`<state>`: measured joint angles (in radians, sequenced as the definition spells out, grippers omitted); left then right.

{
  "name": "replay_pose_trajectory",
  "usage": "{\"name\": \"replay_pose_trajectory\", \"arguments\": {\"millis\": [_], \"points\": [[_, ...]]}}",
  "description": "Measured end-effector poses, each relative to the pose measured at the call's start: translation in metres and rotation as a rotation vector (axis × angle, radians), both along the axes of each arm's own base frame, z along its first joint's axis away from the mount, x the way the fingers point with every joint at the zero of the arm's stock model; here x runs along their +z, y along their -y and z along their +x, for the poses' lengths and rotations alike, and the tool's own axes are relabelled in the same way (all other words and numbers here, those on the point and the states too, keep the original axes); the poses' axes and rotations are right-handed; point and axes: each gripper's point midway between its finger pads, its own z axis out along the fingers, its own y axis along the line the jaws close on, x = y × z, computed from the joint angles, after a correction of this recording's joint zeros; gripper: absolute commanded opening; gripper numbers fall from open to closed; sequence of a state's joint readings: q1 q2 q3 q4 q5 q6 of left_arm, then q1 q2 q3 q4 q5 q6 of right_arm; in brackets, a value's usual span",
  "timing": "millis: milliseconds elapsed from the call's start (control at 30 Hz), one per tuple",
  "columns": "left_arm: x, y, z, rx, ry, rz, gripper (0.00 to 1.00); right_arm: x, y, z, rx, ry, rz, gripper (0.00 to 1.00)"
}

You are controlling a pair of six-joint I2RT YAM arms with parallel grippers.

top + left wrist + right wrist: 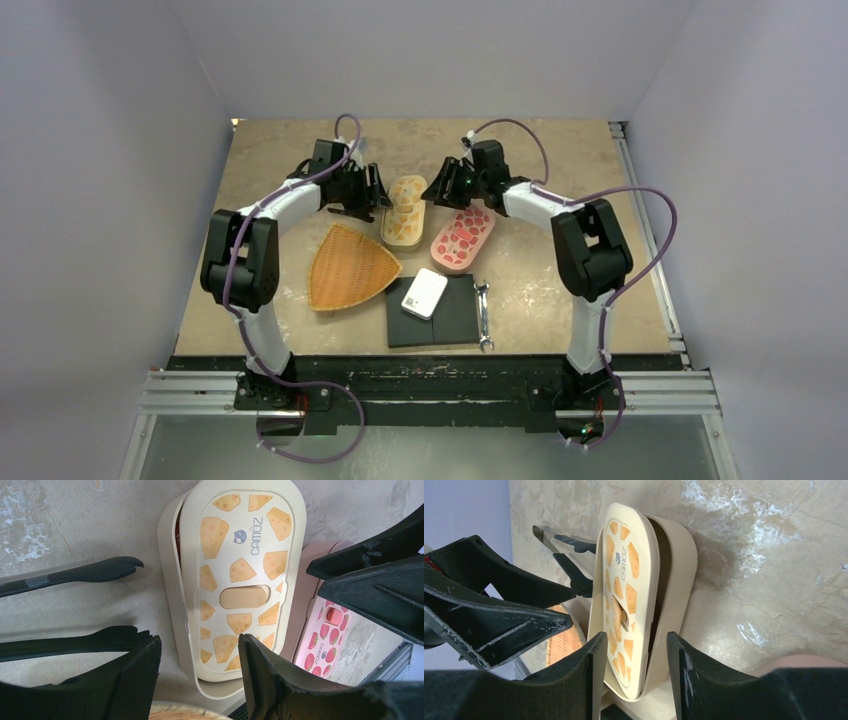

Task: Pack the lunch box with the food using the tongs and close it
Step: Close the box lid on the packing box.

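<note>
The cream lunch box stands mid-table. Its cheese-print lid lies on top askew, overhanging the box wall, and a gap shows along one side. The black-tipped tongs lie free on the table left of the box, also seen behind it. My left gripper hangs open over the box's near end, holding nothing. My right gripper is open, its fingers straddling the box's end and lid edge. The food is hidden.
A pink strawberry-print lunch box lies right of the cream one. A woven basket tray sits front left. Near the front edge are a black mat bearing a white box, and a silver wrench.
</note>
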<state>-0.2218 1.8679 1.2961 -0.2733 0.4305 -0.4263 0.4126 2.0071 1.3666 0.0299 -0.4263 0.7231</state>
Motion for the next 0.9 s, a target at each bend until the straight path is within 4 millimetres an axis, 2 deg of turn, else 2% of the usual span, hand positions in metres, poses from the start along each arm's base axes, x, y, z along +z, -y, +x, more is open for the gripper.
{"name": "replay_pose_trajectory", "arguments": {"millis": [100,267,433,533,667,767,900], "points": [[0.000,-0.001,0.001,0.005,0.002,0.006,0.58,0.001,-0.003,0.003,-0.020,0.018,-0.023,0.48],[-0.001,-0.003,0.002,0.012,0.002,0.011,0.58,-0.004,-0.005,0.001,-0.036,0.015,-0.062,0.38],[-0.001,-0.005,0.003,0.017,0.003,0.016,0.58,-0.004,-0.012,0.004,-0.033,0.020,-0.069,0.36],[-0.002,-0.006,0.003,0.021,0.004,0.021,0.58,-0.012,-0.012,0.005,-0.040,0.011,-0.084,0.35],[-0.003,-0.007,0.003,0.023,0.003,0.025,0.59,-0.027,-0.014,0.003,-0.036,-0.019,-0.095,0.24],[-0.003,-0.007,0.003,0.025,0.002,0.027,0.59,-0.023,-0.016,0.004,-0.034,-0.010,-0.088,0.20],[-0.003,-0.008,0.003,0.025,0.002,0.028,0.59,-0.021,-0.019,0.003,-0.027,-0.013,-0.074,0.07]]}}
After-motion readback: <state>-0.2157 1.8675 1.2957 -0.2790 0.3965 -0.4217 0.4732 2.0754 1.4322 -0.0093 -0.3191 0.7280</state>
